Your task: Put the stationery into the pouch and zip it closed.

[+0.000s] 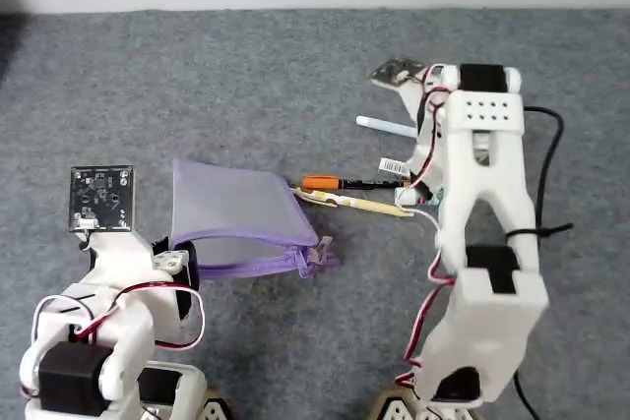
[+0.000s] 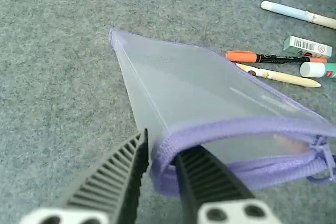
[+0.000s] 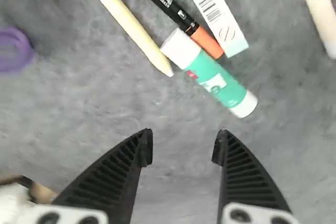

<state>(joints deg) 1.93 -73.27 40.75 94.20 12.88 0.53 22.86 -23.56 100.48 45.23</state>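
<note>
pouch (image 1: 241, 218) sits centre-left in the high view, purple see-through mesh, propped up on its side rather than lying flat, zip edge toward the lower part of the frame and zip pull end at lower centre. my left gripper (image 2: 160, 148) is clamped on the purple zip edge of the pouch (image 2: 210, 103) at the corner nearest my left arm. i judge that's to anchor it and keep the mouth lifted so things can be fed in. i see no stationery through the mesh; there's a faint pale patch near the zip end, can't tell what. all the stationery lies on the grey table just right of the pouch, centre of the high view: orange-capped marker (image 1: 340, 183) and cream pencil (image 1: 364, 205) side by side, their near ends almost at the pouch. barcode eraser (image 3: 212, 11) and green glue stick (image 3: 215, 74) lie beside them, and a pale blue pen (image 1: 386, 126) is a bit apart toward upper centre. my right gripper (image 3: 184, 135) hangs over the table near the glue stick, fingers apart, holding nothing, probably lined up for a first pick. nothing is loaded and the zip isn't closed yet.
</note>
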